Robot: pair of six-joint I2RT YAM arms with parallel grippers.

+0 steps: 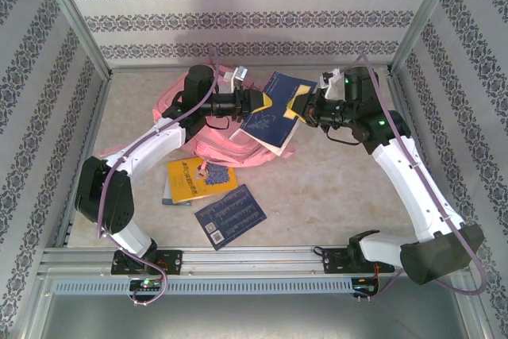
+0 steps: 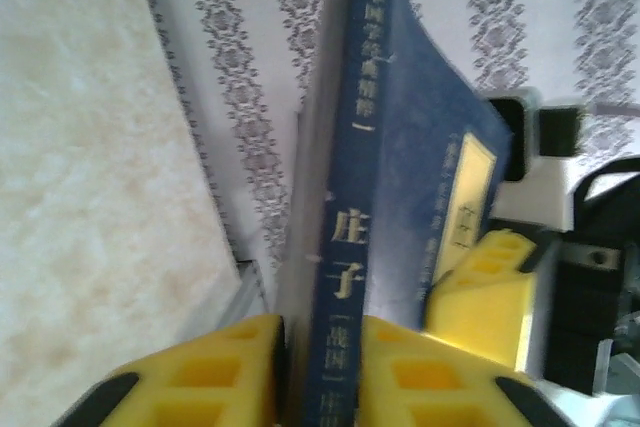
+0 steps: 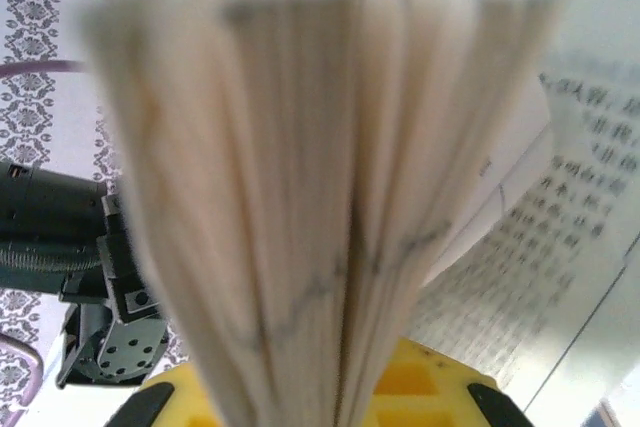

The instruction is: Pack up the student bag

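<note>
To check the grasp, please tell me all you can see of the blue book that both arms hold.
The blue book is a paperback: dark blue cover, Chinese characters on the spine, a yellow label. It hangs tilted over the bag, pale pages fanned. The jaws of the left gripper pinch its spine; those of the right gripper hold the page edge.

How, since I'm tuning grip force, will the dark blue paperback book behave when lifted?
Probably floppy: the dark blue paperback book curves in the left wrist view. Its pages fan apart above the right gripper, so it may splay open.
</note>
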